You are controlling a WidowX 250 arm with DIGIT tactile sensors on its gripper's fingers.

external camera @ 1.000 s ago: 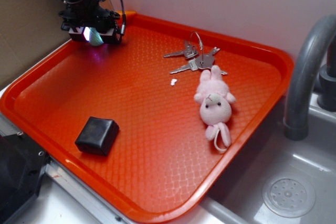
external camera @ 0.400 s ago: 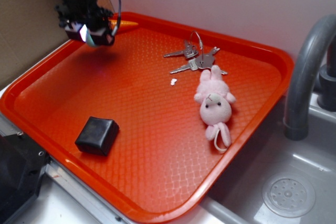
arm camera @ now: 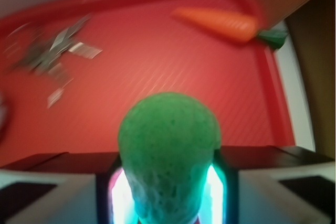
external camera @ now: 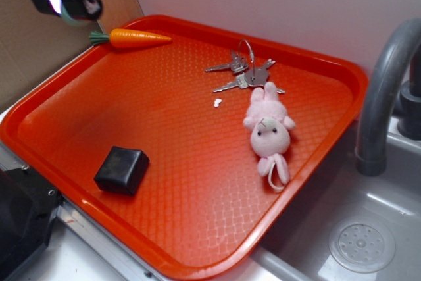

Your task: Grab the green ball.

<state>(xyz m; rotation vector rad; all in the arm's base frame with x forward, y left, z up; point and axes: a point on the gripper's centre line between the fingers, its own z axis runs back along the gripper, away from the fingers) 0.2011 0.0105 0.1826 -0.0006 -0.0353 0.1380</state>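
A: Where is the ball (arm camera: 168, 150) now?

B: In the tool (external camera: 64, 1), clamped between the two fingers. The wrist view shows it filling the gap, its sides pressed against the lit pads, the upper half bulging above them. From outside, the tool hangs high at the far left, above the tray (external camera: 342, 74) corner, clear of everything on it.

A: So the grasp is made?

B: I judge it so. The tool is clenched on the ball and lifted well off the tray floor.

A: How does the thing handle?

B: It looks soft and light, with a pitted, spongy skin. The part between the pads seems narrower than the dome above, which suggests it squashes under the grip. That skin should give good friction, so slipping is unlikely; the worry is more that it could pop upward if squeezed below its middle.

A: Is it held there?

B: The pads seem to sit on the lower half. A hold across the widest part would be safer, but I cannot tell the exact line of contact.

A: Anything close by?

B: The carrot (external camera: 135, 37) lies just below on the far left rim. Keys (external camera: 245, 74), bunny (external camera: 268, 129) and a black block (external camera: 122, 170) lie well apart.
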